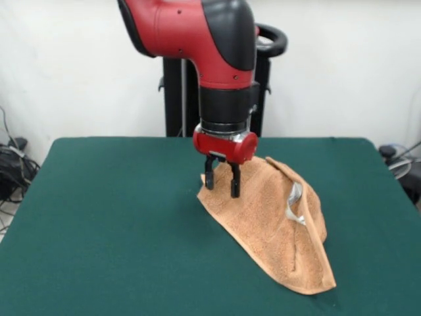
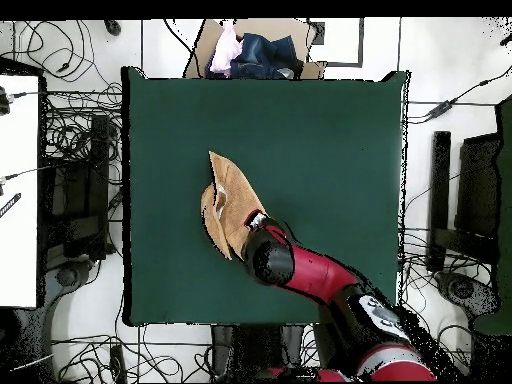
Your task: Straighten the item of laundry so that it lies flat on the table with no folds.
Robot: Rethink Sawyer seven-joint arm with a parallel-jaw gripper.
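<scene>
while the towel (image 1: 273,224) was seen folded over on the table (image 1: 105,217) (near its middle), the gripper (image 1: 222,179), fingers parted and empty at its edge, left flattening judged undone.

The arm (image 2: 310,275) hides the towel's (image 2: 228,205) near corner overhead.

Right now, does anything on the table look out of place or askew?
Yes. The towel is not flat: it is bunched into a long wedge, folded over itself with a raised ridge on one side. The gripper, jaws open, sits at its far corner. Nothing else on the table stands out.
</scene>
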